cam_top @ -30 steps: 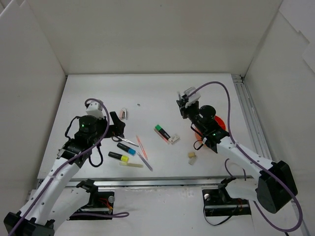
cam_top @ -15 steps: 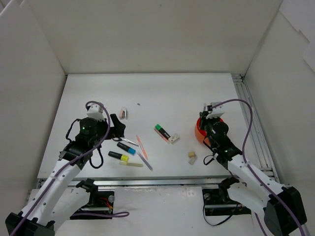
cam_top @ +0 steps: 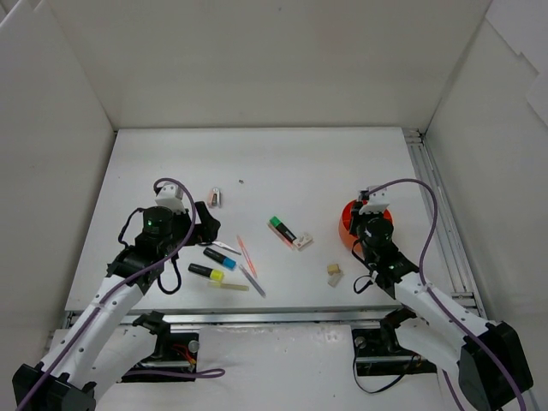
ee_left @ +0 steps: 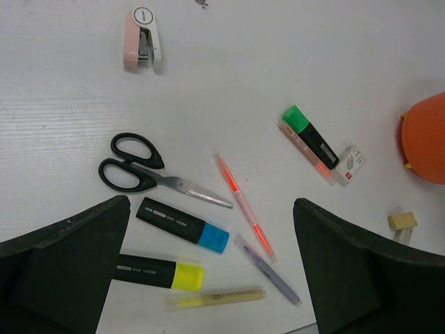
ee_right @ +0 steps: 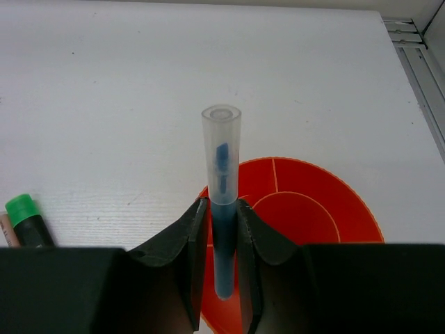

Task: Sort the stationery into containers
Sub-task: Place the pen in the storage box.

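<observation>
My right gripper [ee_right: 221,209] is shut on a blue pen [ee_right: 222,209] with a clear cap, held upright over the round orange-red pot [ee_right: 306,223] with inner compartments; the pot also shows in the top view [cam_top: 346,224]. My left gripper [ee_left: 208,278] is open and empty above the stationery: blue-tipped highlighter [ee_left: 182,225], yellow-tipped highlighter [ee_left: 160,272], yellow pen [ee_left: 215,299], orange pen [ee_left: 245,208], grey pen [ee_left: 268,271], green-tipped highlighter [ee_left: 310,136], white eraser [ee_left: 349,165], beige eraser [ee_left: 402,221], pinkish stapler [ee_left: 141,40].
Black-handled scissors [ee_left: 149,172] lie left of the pens. White walls enclose the table [cam_top: 282,163]. A metal rail [cam_top: 437,205] runs along the right edge. The beige eraser [cam_top: 334,273] lies near the front, left of my right arm.
My right gripper swung from the middle back to above the orange-red pot, carrying the blue pen. My left gripper shifted slightly down.
</observation>
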You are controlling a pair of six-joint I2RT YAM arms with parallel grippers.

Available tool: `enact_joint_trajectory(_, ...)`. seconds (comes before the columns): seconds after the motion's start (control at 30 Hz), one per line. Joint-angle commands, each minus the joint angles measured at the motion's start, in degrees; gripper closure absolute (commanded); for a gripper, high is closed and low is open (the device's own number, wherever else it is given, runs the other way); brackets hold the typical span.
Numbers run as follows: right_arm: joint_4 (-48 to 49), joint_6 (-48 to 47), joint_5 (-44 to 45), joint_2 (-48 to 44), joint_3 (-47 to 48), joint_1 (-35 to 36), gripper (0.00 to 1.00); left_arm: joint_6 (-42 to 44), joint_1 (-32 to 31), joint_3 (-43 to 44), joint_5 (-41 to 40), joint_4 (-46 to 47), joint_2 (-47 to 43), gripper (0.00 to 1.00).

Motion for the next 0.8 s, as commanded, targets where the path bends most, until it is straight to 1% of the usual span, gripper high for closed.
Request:
enact_joint_trajectory(0.0, 4.3, 0.8, 1.7, -2.2, 0.0, -0.3, 0.81, 0.5, 0.4, 0.8, 0.7, 4.1, 0.5, 0.01)
enact_joint_trajectory(0.03, 4.3, 1.0, 1.8, -2.4, -0.1, -0.4, 0.79, 0.4, 0.4, 0.8, 0.5, 4.1, 0.4, 0.01)
enact_joint_trajectory(0.07, 4.2, 1.0, 1.9, -2.6, -0.3, -0.4, 0.72, 0.4, 0.4, 0.7, 0.5, 4.0, 0.3, 0.01)
enact_joint_trajectory(0.13, 4.2, 1.0, 1.7, -2.6, -0.2, -0.4, 0.66, 0.4, 0.4, 0.7, 0.3, 3.9, 0.0, 0.01)
enact_joint_trajectory(0.27, 4.2, 0.9, 1.8, -2.3, 0.0, -0.3, 0.65, 0.4, 0.4, 0.8, -0.6, 3.2, -0.8, 0.01)
enact_joint_trajectory(0.33, 4.1, 0.4, 0.4, -2.6, -0.1, -0.3, 0.64, 0.5, 0.4, 0.9, -1.1, 2.8, -1.0, 0.00)
enact_joint_trajectory(0.37, 4.2, -0.3, -2.6, -2.7, -0.1, -0.4, 0.56, 0.5, 0.4, 1.0, -1.1, 2.3, -1.2, 0.01)
enact_joint_trajectory(0.43, 2.3, -1.7, -4.6, -3.4, 0.7, 0.3, 0.45, 0.5, 0.4, 1.5, -0.9, 1.8, -1.2, 0.00)
enact_joint_trajectory(0.47, 1.3, -2.0, -5.7, -3.4, 2.7, 1.1, 0.42, 0.4, 0.4, 1.6, -0.7, 1.4, -1.0, 0.00)
enact_joint_trajectory(0.5, -2.6, -4.0, -5.7, -3.2, 4.1, 2.1, 0.38, 0.2, 0.4, 1.8, -0.2, 1.2, -0.9, 0.01)
enact_joint_trajectory(0.53, -5.3, -5.3, -5.9, -2.6, 5.8, 4.1, 0.29, 0.1, 0.4, 1.8, 0.0, 1.0, -0.8, 0.01)
enact_joint_trajectory(0.57, -8.0, -6.4, -6.5, -1.8, 9.9, 5.2, 0.25, -0.5, 0.4, 1.8, 0.3, 0.5, -0.8, 0.01)
enact_joint_trajectory(0.6, -13.0, -7.3, -6.7, 0.7, 12.0, 6.3, 0.20, -0.6, 0.4, 1.8, 0.3, 0.2, -0.7, 0.01)
enact_joint_trajectory(0.63, -14.9, -7.7, -7.4, 2.2, 15.6, 8.4, 0.14, -0.8, 0.4, 1.7, 0.3, -0.7, -0.7, 0.00)
enact_joint_trajectory(0.7, -18.4, -8.6, -10.3, 7.2, 18.5, 10.4, 0.08, -1.8, 0.9, 1.5, 0.0, -1.8, -0.7, 0.00)
enact_joint_trajectory(0.73, -19.6, -8.7, -11.7, 9.5, 21.8, 12.1, 0.02, -2.1, 0.9, 1.6, -0.2, -3.2, -0.8, 0.01)
enact_joint_trajectory(0.77, -21.3, -8.7, -14.2, 11.6, 23.8, 13.1, 0.02, -2.4, 0.9, 1.6, -0.4, -3.9, -0.9, 0.01)
